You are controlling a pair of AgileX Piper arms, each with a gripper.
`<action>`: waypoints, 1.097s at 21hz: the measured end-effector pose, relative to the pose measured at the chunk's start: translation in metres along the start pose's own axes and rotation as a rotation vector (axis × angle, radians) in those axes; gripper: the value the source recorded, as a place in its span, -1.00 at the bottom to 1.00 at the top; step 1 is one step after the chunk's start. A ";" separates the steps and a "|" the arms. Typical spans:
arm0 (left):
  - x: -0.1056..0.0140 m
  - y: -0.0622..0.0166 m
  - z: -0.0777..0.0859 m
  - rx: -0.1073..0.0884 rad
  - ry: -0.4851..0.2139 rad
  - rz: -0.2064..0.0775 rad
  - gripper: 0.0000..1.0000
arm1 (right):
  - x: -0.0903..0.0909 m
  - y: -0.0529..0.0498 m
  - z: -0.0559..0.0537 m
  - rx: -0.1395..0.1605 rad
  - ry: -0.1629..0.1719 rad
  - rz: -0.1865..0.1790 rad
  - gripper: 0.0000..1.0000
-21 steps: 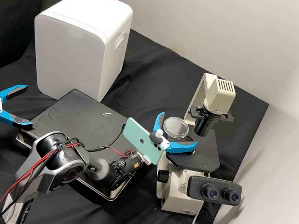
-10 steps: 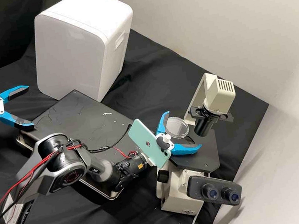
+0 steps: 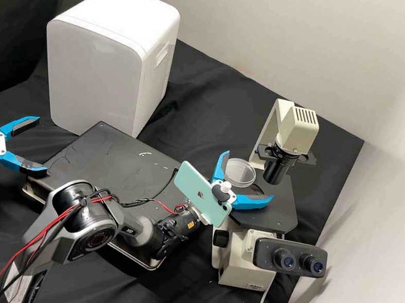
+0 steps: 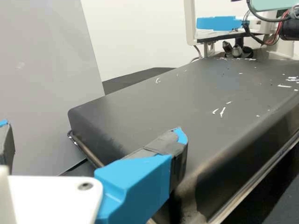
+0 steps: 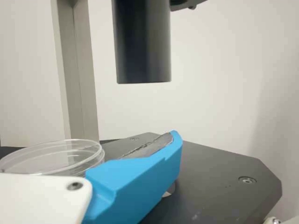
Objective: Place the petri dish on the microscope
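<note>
Tracking change, left tool: the left tool (image 3: 38, 144) shifts only slightly over the last second and takes no part in the placing.
Change, right tool: the right tool (image 3: 247, 176) rolls at the wrist and edges toward the microscope (image 3: 243, 264), then comes to rest for the last half second.
Change, petri dish: the petri dish (image 3: 240, 171) stays where it was while the right tool moves.
Meaning for the task: transport appears complete. Only withdrawal appears to remain.
Pose, left arm: it is low at the left of the table (image 3: 204, 104), at the left corner of the flat black slab (image 3: 109, 157).
Left tool state: the fingers are spread with nothing between them, and one finger is just beside the slab's edge.
Pose, right arm: it reaches across the slab's near-right corner, forearm near level, with the tool at the left side of the stage (image 3: 280, 208).
Right tool state: the fingers are spread to the dish's width and do not grip it.
Dish location: it sits level between the right tool's fingers, over the stage's left part and just beside the lens tube. Whether it touches the stage cannot be told.
</note>
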 end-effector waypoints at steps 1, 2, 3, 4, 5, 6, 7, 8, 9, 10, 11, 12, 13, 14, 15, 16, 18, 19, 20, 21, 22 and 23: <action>0.000 0.0000 0.000 -0.001 0.001 0.000 1.00 | 0.000 0.000 0.001 -0.008 -0.001 -0.001 1.00; 0.000 0.0000 0.000 -0.001 0.001 0.000 1.00 | 0.000 0.000 0.000 -0.010 0.000 0.000 1.00; 0.000 0.0000 0.000 -0.001 0.003 0.000 1.00 | 0.001 0.000 0.000 -0.010 0.001 0.000 1.00; 0.000 0.0000 0.000 -0.001 0.002 0.000 1.00 | 0.001 0.000 0.000 -0.010 0.001 0.001 1.00; 0.000 0.0000 0.000 -0.001 0.002 0.000 1.00 | 0.002 0.000 0.001 -0.010 0.001 0.001 1.00; 0.000 0.0000 0.000 -0.001 0.002 0.000 1.00 | 0.003 0.000 0.001 -0.009 0.001 0.005 1.00; 0.000 0.0000 0.000 -0.001 0.004 0.000 1.00 | 0.004 0.001 0.002 -0.006 0.001 0.013 1.00; 0.000 0.0000 0.000 -0.001 0.004 0.000 1.00 | 0.004 0.002 0.003 -0.007 0.000 0.015 1.00; 0.000 -0.0005 0.000 -0.001 0.004 -0.002 1.00 | 0.005 0.003 0.004 -0.007 -0.003 0.018 1.00; 0.001 -0.0004 0.000 -0.001 0.004 0.000 1.00 | 0.005 0.004 0.005 -0.007 -0.003 0.024 1.00; 0.002 -0.0004 0.000 -0.001 0.004 0.001 1.00 | 0.006 0.006 0.007 -0.007 0.000 0.032 1.00; 0.002 -0.0002 -0.001 -0.002 0.006 0.003 1.00 | 0.006 0.006 0.007 -0.006 -0.002 0.033 1.00; 0.002 -0.0002 -0.001 -0.002 0.006 0.004 1.00 | 0.007 0.007 0.008 -0.003 -0.003 0.041 1.00; 0.002 -0.0002 -0.001 -0.002 0.006 0.004 1.00 | 0.007 0.008 0.010 -0.001 -0.001 0.051 1.00; 0.002 -0.0002 -0.001 -0.002 0.006 0.004 1.00 | 0.007 0.009 0.012 -0.001 -0.001 0.058 1.00; 0.002 -0.0002 -0.001 -0.002 0.006 0.004 1.00 | 0.008 0.011 0.015 0.000 -0.005 0.065 1.00; 0.002 -0.0002 -0.001 -0.002 0.006 0.004 1.00 | 0.009 0.014 0.021 -0.012 -0.003 0.093 1.00; 0.002 -0.0002 -0.001 -0.002 0.006 0.004 1.00 | 0.009 0.015 0.023 -0.028 -0.002 0.103 1.00; 0.002 -0.0002 -0.001 -0.002 0.006 0.004 1.00 | 0.010 0.016 0.026 -0.037 -0.007 0.114 1.00; 0.002 -0.0002 -0.001 -0.002 0.006 0.004 1.00 | 0.010 0.017 0.027 -0.039 -0.001 0.125 1.00; 0.002 -0.0002 -0.001 -0.002 0.006 0.004 1.00 | 0.010 0.018 0.030 -0.048 0.001 0.132 1.00; 0.002 -0.0002 -0.001 -0.002 0.006 0.004 1.00 | 0.010 0.018 0.030 -0.052 0.004 0.138 1.00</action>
